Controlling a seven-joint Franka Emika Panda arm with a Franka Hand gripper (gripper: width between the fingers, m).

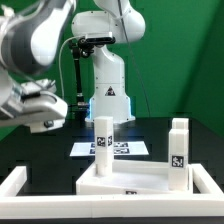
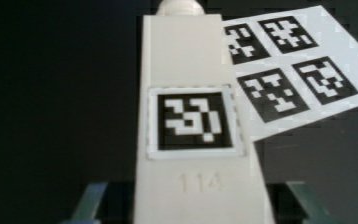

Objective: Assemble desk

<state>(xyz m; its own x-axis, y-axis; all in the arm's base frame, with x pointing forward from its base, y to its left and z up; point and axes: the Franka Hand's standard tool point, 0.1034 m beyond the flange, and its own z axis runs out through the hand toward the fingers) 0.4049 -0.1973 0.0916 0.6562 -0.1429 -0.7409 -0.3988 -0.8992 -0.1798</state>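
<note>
Fingers point(image 2: 190, 200) sit part-way closed on either side of a white leg point(image 2: 190, 110), one grey tip showing at each flank of its near end, so they appear to have hold of it. Seen from the wrist, this leg runs lengthways away from the camera, with a square black-and-white tag on its face and a peg at its far end. Beyond it, the marker board point(image 2: 286, 65) lies flat on the black surface point(image 2: 51, 100).

From the exterior view, the desk slab point(image 1: 135, 178) rests low in front, inside the white frame point(image 1: 20, 185) that borders the surface. Three legs already stand upright on the slab: one point(image 1: 102, 140) near the middle of the picture and two, one behind the other, toward the exterior view's right. Whether they are screwed fully home cannot be told. The robot's arm fills the exterior view's left, and the gripped leg itself is not clearly visible there.

By my reckoning the job is well past half done: three legs are on, and the fourth is in hand, still to be fitted.
</note>
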